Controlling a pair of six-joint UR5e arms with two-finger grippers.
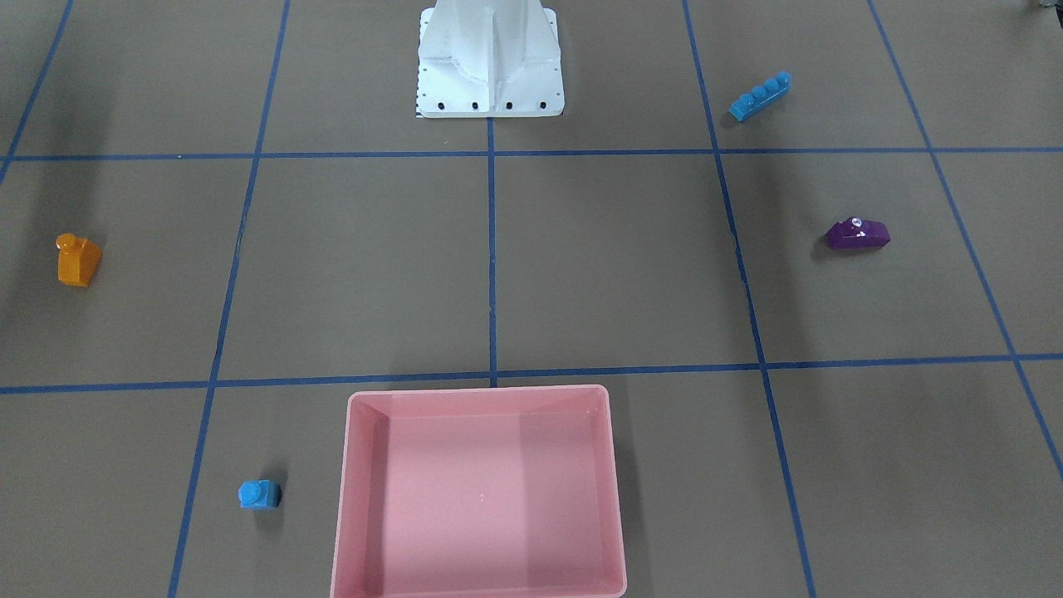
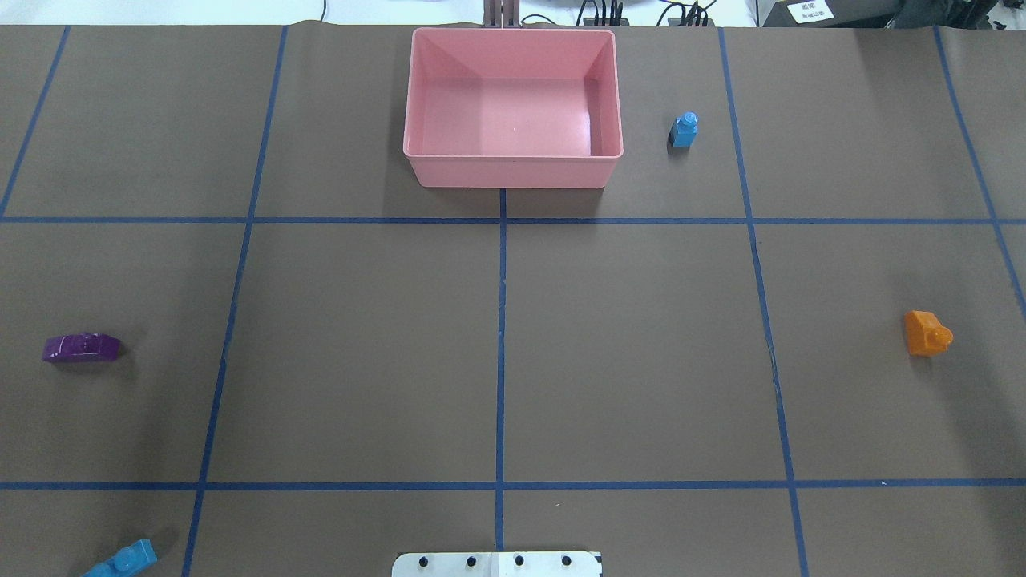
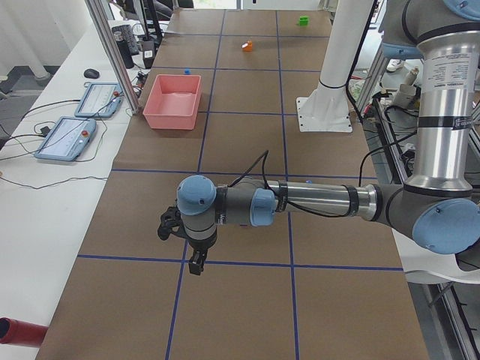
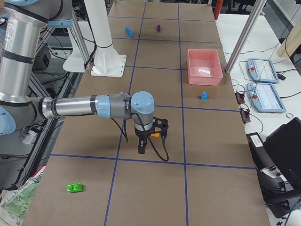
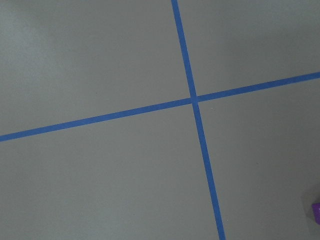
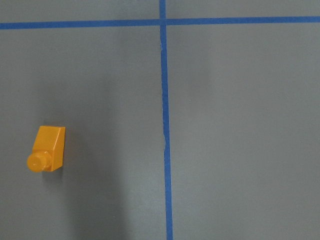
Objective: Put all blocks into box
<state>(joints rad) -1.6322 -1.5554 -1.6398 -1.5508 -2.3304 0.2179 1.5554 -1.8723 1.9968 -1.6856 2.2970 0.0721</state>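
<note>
The small orange studded plastic brick (image 6: 46, 149) lies on the bench (image 6: 240, 150) near my right claw (image 4: 141, 147); its opening I cannot tell. Light, stiff, probably slick: I'd pinch its flat sides.

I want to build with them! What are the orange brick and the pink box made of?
Orange brick: looks like hard, glossy plastic; its moulded stud and smooth faces catch light. Pink box: probably smooth plastic too, with rounded corners and a soft sheen inside.
</note>
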